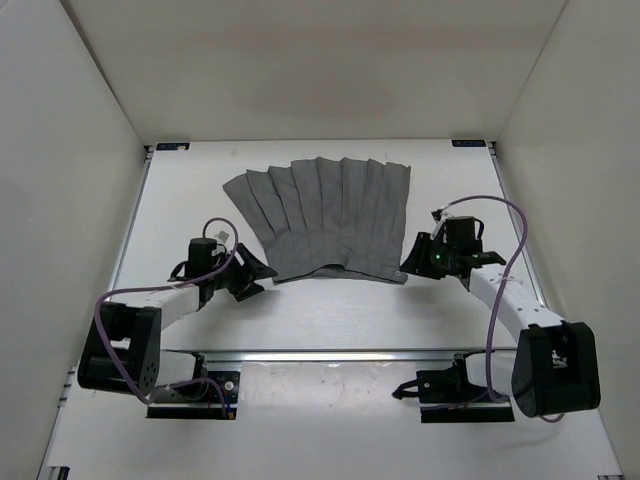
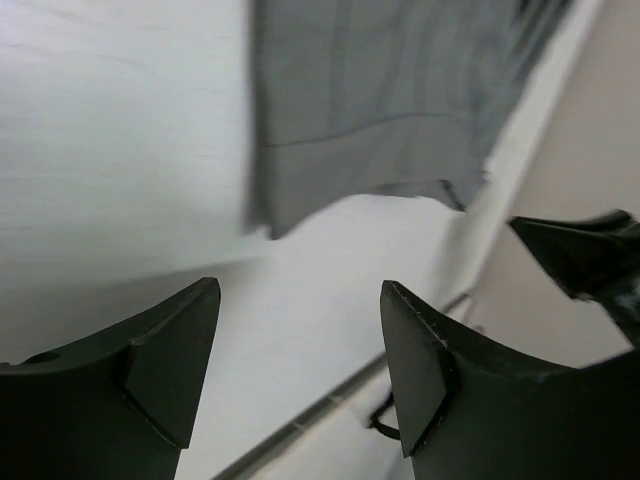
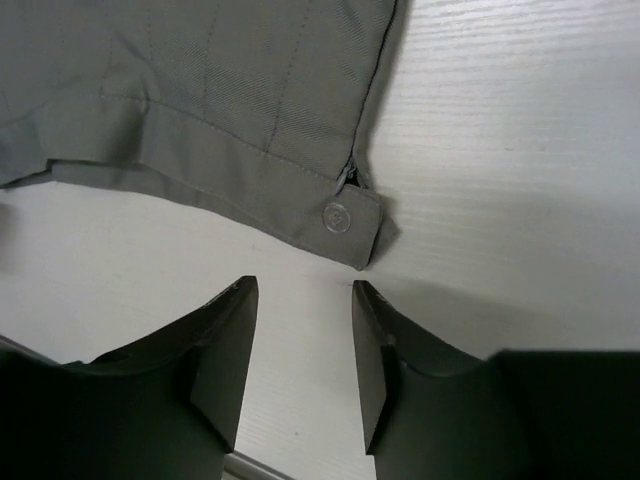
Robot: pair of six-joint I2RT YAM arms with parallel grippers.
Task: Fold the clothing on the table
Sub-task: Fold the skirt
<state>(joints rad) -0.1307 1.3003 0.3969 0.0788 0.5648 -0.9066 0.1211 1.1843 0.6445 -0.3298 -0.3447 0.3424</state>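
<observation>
Arm bases [image 1: 120,350]: both bolted at my near edge, with purple cables [image 1: 505,275] looping off each arm.
Near rail [image 1: 330,355]: a bright metal strip running across just ahead of the bases.
Table [image 1: 350,315]: white and flat, and both my grippers are low over it right now.
Left gripper [image 1: 250,272] [image 2: 298,290]: jaws spread wide with nothing between the fingers, only bare tabletop showing through the gap.
Left gripper position: just off the near left corner of the garment, close to the cloth but clear of it.
Right gripper [image 1: 415,258] [image 3: 304,285]: fingers parted by a narrower gap and holding nothing, white table visible between the tips.
Right gripper position: right at the near right corner of the cloth, which lies just ahead of my fingertips and not between them.
Button [image 3: 335,217]: a small round grey one, sitting on the end of the band at that corner.
Waistband [image 3: 200,185]: a plain strip along the near edge, curving gently between my two grippers.
Pleated skirt [image 1: 325,215] [image 2: 370,110] [image 3: 200,90]: dark grey, lying flat in the middle of the table, pleats fanning out from the band towards the far side.
Skirt hem: wide and stepped, the left side angled down, stopping short of the table's far edge.
Walls [image 1: 300,60]: plain white, closing in the far side and both flanks.
</observation>
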